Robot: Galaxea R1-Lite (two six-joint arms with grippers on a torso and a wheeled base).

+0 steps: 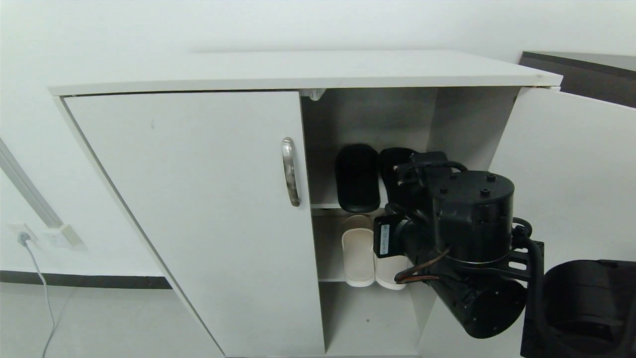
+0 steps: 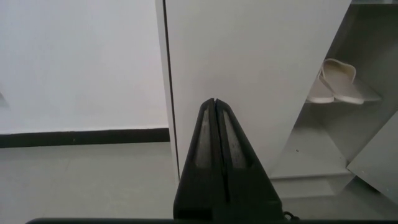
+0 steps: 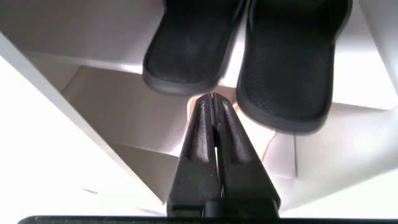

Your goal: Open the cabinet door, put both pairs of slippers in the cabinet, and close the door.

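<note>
The cabinet has its right door swung open and its left door closed. A black pair of slippers lies on the upper shelf, toes inward, and a white pair lies on the shelf below. My right arm's wrist hangs in front of the opening. My right gripper is shut with nothing in it, just short of the black slippers. My left gripper is shut and empty, low before the closed door, with the white pair off to its side.
The closed door carries a metal handle at its inner edge. The cabinet's bottom compartment holds nothing. A wall socket with a hanging cable sits low on the wall to the left, above grey floor.
</note>
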